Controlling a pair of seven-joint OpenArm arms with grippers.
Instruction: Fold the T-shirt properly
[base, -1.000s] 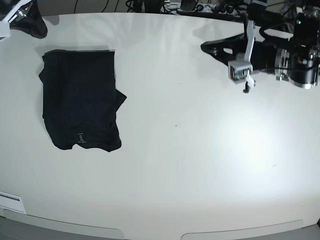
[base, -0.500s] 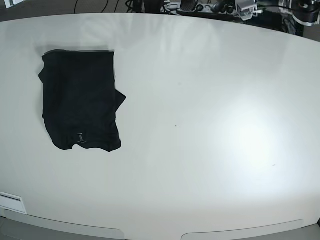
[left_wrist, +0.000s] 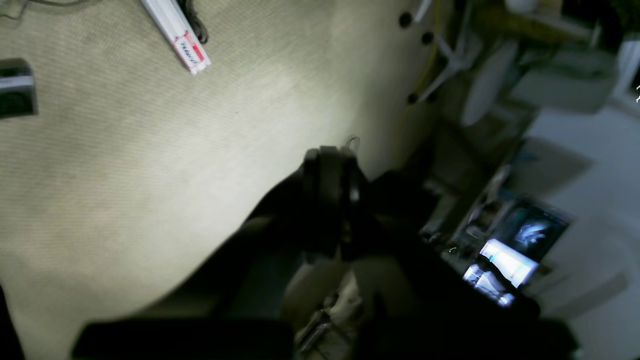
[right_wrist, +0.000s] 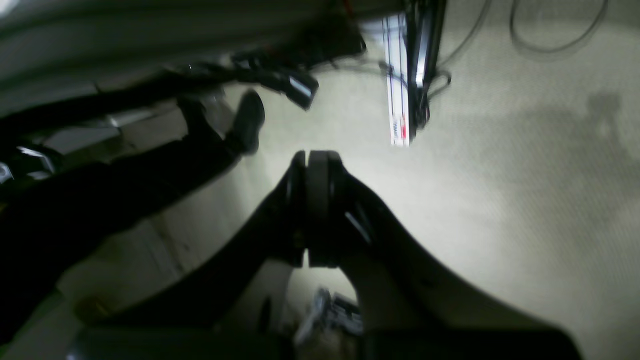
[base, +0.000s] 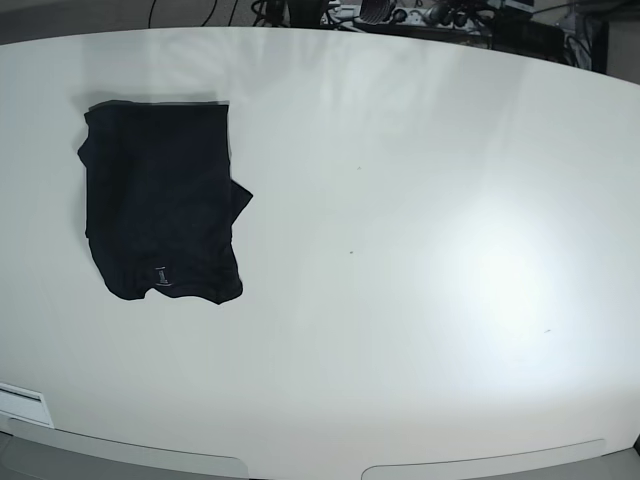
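The black T-shirt (base: 160, 200) lies folded into a compact rectangle on the left part of the white table (base: 400, 250), with a tiny pale label mark near its lower edge. Neither arm appears in the base view. My left gripper (left_wrist: 330, 155) is shut with nothing in it and points at a beige carpeted floor. In the right wrist view my right gripper (right_wrist: 315, 157) is likewise shut and empty, facing the floor away from the table. The T-shirt shows in neither wrist view.
Cables and dark equipment (base: 400, 15) line the table's far edge. A white strip (base: 20, 405) sits at the near left corner. On the floor lie a white power strip (left_wrist: 177, 37) and cables (right_wrist: 550, 30); a lit screen (left_wrist: 505, 260) glows beside the left arm.
Both arms have withdrawn from over the table and left the base view. The T-shirt has not moved.
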